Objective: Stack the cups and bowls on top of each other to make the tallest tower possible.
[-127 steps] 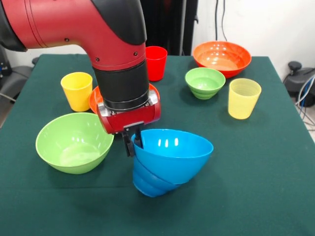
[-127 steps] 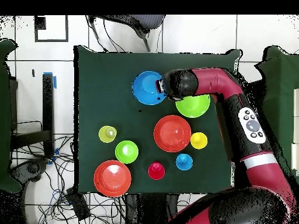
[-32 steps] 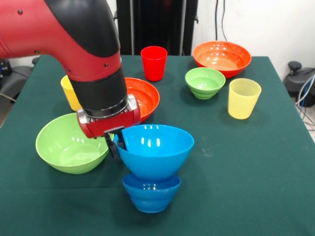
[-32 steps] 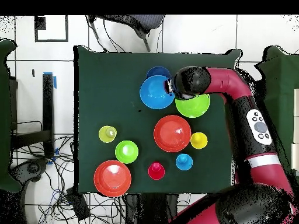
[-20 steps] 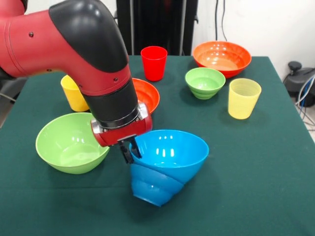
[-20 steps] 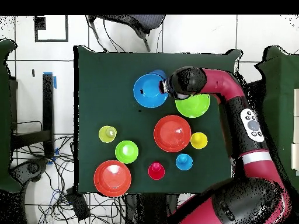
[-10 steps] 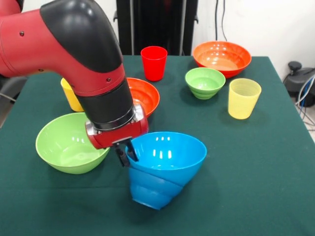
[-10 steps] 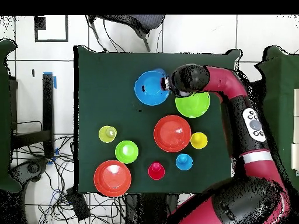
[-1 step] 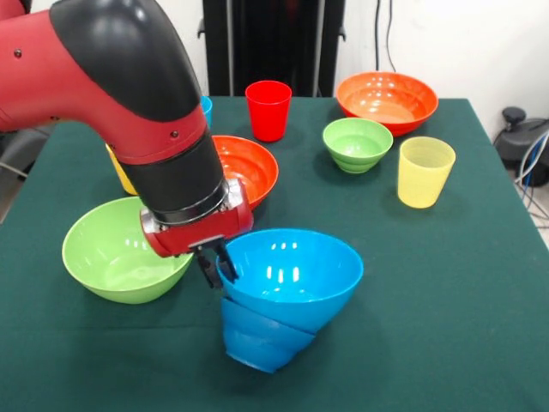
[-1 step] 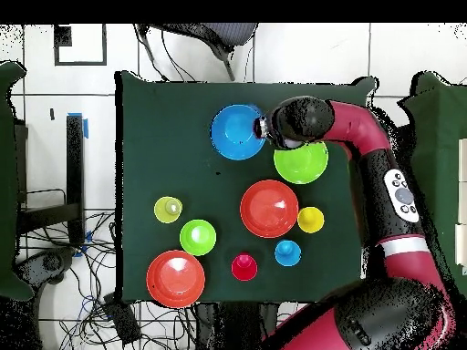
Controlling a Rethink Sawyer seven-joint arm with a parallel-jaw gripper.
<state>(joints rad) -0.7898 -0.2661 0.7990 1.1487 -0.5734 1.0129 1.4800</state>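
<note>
Big blue bowl [image 9: 292, 275] tilted on small dark blue bowl [image 9: 257, 339] (nested), tool [image 9: 214, 264] clamped on its rim.

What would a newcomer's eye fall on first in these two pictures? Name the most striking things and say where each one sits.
First comes the big red and black arm, reaching down over the near left part of the green table in the front view. Its gripper pinches the rim of a big blue bowl, which sits tilted on a small dark blue bowl beneath it. Beside them lies a big green bowl, with an orange-red bowl just behind.
</note>
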